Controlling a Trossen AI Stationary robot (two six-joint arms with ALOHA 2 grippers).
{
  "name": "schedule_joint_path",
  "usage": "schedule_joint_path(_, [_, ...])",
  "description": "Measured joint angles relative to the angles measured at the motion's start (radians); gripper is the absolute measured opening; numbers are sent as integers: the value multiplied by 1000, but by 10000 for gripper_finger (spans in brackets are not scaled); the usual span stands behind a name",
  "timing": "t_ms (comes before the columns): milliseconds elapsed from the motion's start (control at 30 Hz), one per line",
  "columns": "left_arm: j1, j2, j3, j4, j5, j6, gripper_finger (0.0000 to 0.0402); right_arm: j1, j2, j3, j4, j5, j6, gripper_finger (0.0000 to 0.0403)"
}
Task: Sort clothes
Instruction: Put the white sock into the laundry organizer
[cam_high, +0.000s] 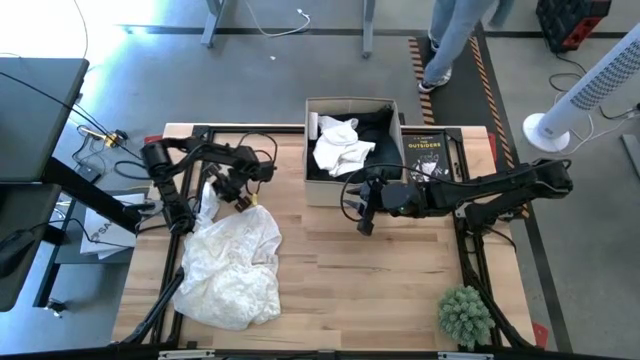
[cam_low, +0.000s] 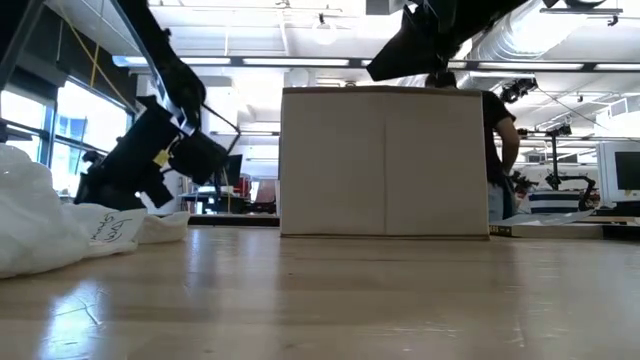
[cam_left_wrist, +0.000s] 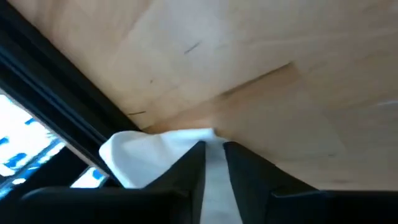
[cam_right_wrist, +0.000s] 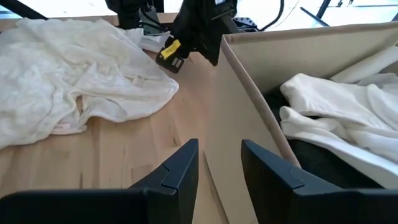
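Observation:
A large cream-white garment (cam_high: 232, 265) lies crumpled on the table's left half; it also shows in the right wrist view (cam_right_wrist: 81, 74) and the low view (cam_low: 40, 220). My left gripper (cam_high: 213, 196) is at its far end, shut on white cloth (cam_left_wrist: 155, 152). A cardboard box (cam_high: 352, 150) at the far middle holds a white garment (cam_right_wrist: 336, 112) on top of a black one (cam_high: 385, 125). My right gripper (cam_right_wrist: 219, 160) is open and empty above the table, just in front of the box's near wall (cam_right_wrist: 249, 106). My left gripper pinches a strip of the white garment's far end (cam_left_wrist: 214, 163) between its two fingers. The fingers slant down toward the table's left edge. The cloth bulges out past the fingertips (cam_left_wrist: 155, 149), close over the tabletop. The rest of the garment lies on the table.
A black book with white lettering (cam_high: 436, 155) lies to the right of the box. A small green plant (cam_high: 466, 314) stands at the near right corner. Black frame rails (cam_high: 470, 250) run along the table's sides. A person's legs (cam_high: 455, 35) and a white fan (cam_high: 590, 95) show beyond the table.

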Motion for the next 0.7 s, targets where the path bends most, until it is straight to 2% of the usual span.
schedule_joint_path(133, [-20,36,-4,-27,-34,23,12,0,0,0,0,0,3,117])
schedule_joint_path(267, [-64,-16,24,-37,-74,20,5,0,0,0,1,0,3,117])
schedule_joint_path(433, [-134,-189,134,-93,-96,1,1,0,1,0,2,0,3,117])
schedule_joint_path(633, [-232,-443,335,-89,-116,-25,1,0,21,0,53,-3,7,117])
schedule_joint_path(700, [-275,-523,395,-78,-132,-37,1,0,41,0,106,-38,4,117])
